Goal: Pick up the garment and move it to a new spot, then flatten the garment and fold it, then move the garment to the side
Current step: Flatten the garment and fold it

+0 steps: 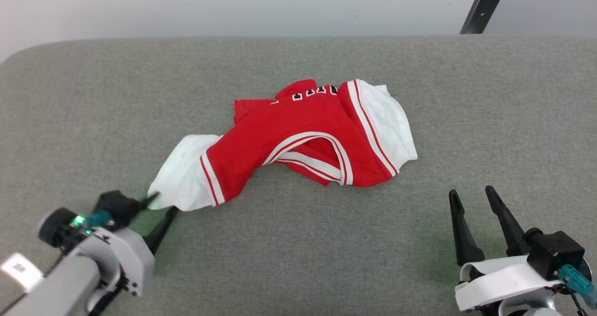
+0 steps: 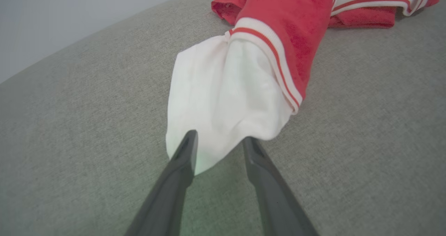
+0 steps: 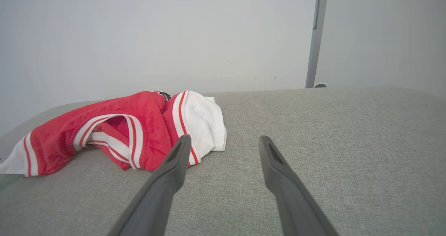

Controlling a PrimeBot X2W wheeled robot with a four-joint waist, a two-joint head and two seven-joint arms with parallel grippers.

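Observation:
The garment [image 1: 298, 134] is a red jersey shirt with white sleeves and striped trim, lying crumpled at the middle of the grey padded surface [image 1: 93, 96]. One white sleeve [image 2: 223, 96] stretches toward my left gripper [image 1: 163, 203]. That gripper's fingers stand apart, with the sleeve's loose end lying between their tips [image 2: 219, 137]. My right gripper [image 1: 471, 191] is open near the front right, apart from the shirt. In the right wrist view the garment [image 3: 139, 117] lies ahead and to the left of the spread right gripper [image 3: 224, 138].
A dark slanted post [image 1: 480, 8] rises beyond the far right edge of the surface, seen as a grey upright [image 3: 315, 37] against the pale wall. Bare grey fabric surrounds the shirt on all sides.

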